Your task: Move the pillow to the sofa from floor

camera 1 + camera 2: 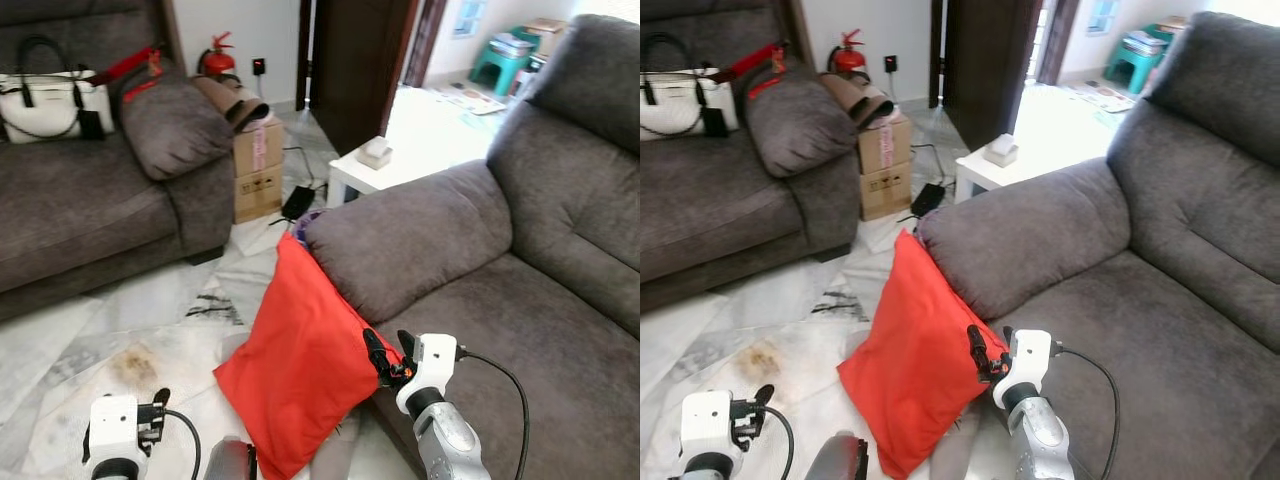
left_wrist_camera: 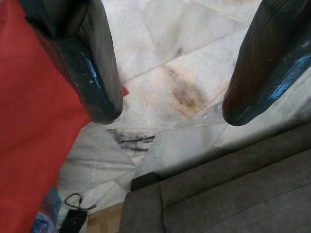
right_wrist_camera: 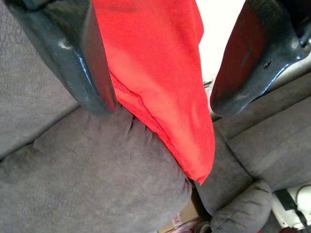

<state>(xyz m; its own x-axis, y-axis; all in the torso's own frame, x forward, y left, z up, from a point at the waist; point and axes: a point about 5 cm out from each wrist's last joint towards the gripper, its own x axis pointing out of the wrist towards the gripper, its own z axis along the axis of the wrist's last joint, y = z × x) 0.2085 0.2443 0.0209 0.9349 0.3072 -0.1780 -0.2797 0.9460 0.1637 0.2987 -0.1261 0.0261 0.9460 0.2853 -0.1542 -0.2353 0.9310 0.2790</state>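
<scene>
Red pillow [image 1: 300, 350] propped on the marble floor [image 1: 120, 330], leaning against the grey sofa [image 1: 480, 290] armrest. Right gripper [image 1: 390, 358] spread wide, pillow's edge between its jaws. Left gripper [image 2: 167, 104] spread too, nothing between, pillow just beside one finger.

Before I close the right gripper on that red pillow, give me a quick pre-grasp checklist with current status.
1. Right gripper open: ok, fingers spread in the right wrist view.
2. Red fabric pillow between its fingers: ok, its edge runs through the gap.
3. Pillow position: not ok for done; it leans on the grey sofa armrest, lower corner on the marble floor.
4. Sofa seat free to receive it: ok.
5. Left gripper out of the way: ok, open over the floor beside the pillow.
6. Grip depth sufficient: cannot tell.
</scene>
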